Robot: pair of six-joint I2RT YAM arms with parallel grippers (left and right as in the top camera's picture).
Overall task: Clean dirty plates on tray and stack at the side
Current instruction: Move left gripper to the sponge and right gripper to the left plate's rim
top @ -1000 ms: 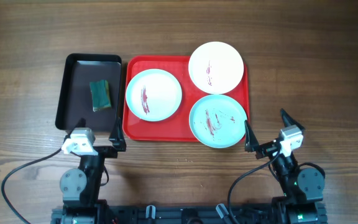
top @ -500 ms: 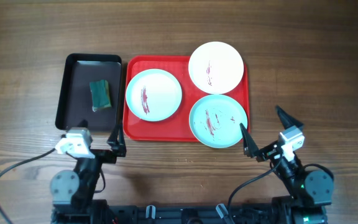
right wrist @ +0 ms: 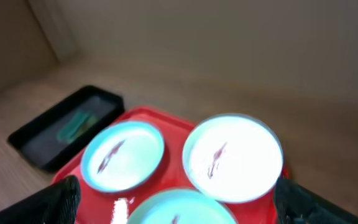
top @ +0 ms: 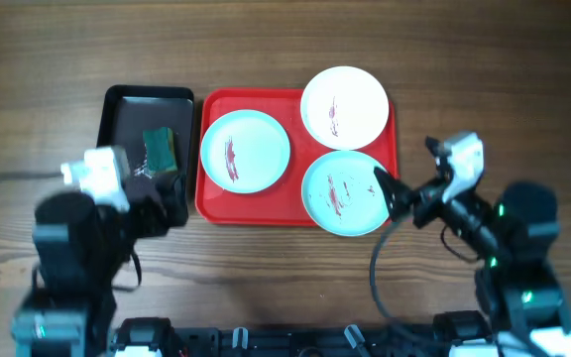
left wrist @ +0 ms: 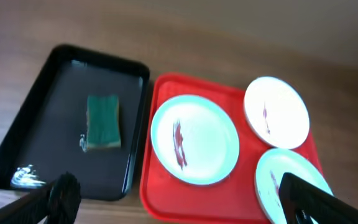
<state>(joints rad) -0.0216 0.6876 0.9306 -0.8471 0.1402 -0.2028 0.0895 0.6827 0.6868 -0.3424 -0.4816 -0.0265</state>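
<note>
Overhead shows all three plates on the red tray (top: 210, 203), none yet cleaned or stacked, and each carries a dark red smear. The white plate (top: 344, 107) sits at the far right corner and laps over the tray's far rim. The left mint-blue plate (top: 245, 151) lies flat on the tray's left half. The near mint-blue plate (top: 345, 193) fills the near right corner, its edge riding over the near rim. Just beside the red tray on the worktop (top: 484, 59) is a black tray (top: 117, 109) with a green sponge (top: 161, 151) inside.

Both pincers are released — jaws spread wide, grasping nothing. The left pincer (left wrist: 176, 186) hovers above the near end of the black tray, with the sponge ahead of it. The right pincer (top: 404, 164) hangs at the right edge of the red tray, one finger over the rim of the near mint-blue plate.

The main hazard, as I judge it, is that finger: a careless descent could clip the overhanging rim and tip or skid the plate off the tray. The white plate, perched on a rim, could likewise rock or slide away if nudged. Shallow plates on smooth plastic give little to grip — a pinch at the edge may slip. On the left, a reach landing near the wall could shove the black tray rather than catch the sponge.
</note>
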